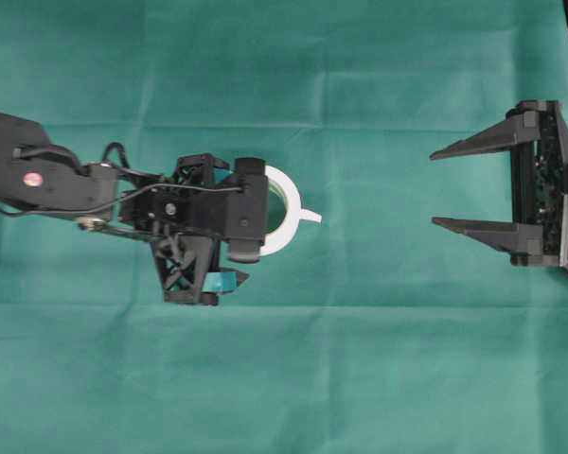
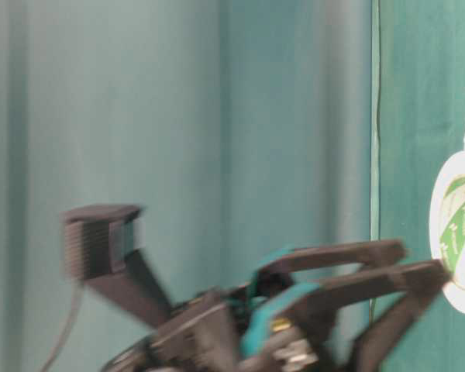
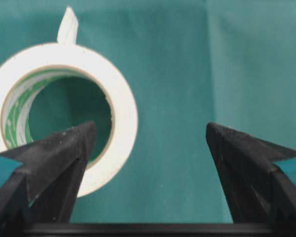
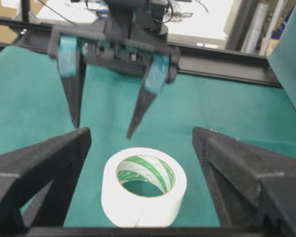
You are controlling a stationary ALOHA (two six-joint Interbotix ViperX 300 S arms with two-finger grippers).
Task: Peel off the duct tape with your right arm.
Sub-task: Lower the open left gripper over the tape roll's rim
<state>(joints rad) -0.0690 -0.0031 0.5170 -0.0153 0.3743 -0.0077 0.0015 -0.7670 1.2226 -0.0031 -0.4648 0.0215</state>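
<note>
Right up close in the right wrist view, the right gripper (image 4: 140, 143) frames the shot with two plain black fingers (image 4: 44, 163) spread wide, nothing between them but open air. Dead centre past those tips sits the tape (image 4: 144, 190), a white roll lying flat on the green cloth (image 4: 237, 118), green-printed lining showing inside its ring. Beyond it, at twelve o'clock, the left gripper (image 4: 103, 131) points down over the cloth, teal strips on its fingers, jaws also set wide, tips above the far side of the roll and not touching it here.

From overhead, the left gripper (image 1: 232, 227) covers the roll's nine o'clock half, and the tape (image 1: 289, 203) peeks out on the other side. Its loose strip (image 1: 308, 215) sticks out at three o'clock, pointing toward the right gripper (image 1: 435, 187), which sits well apart at the three o'clock edge.

The left wrist view puts the tape (image 3: 121, 98) at ten o'clock, one finger (image 3: 54, 158) crossing in front of its lower rim, the other well clear over bare cloth. The strip (image 3: 68, 24) pokes up at twelve.
</note>
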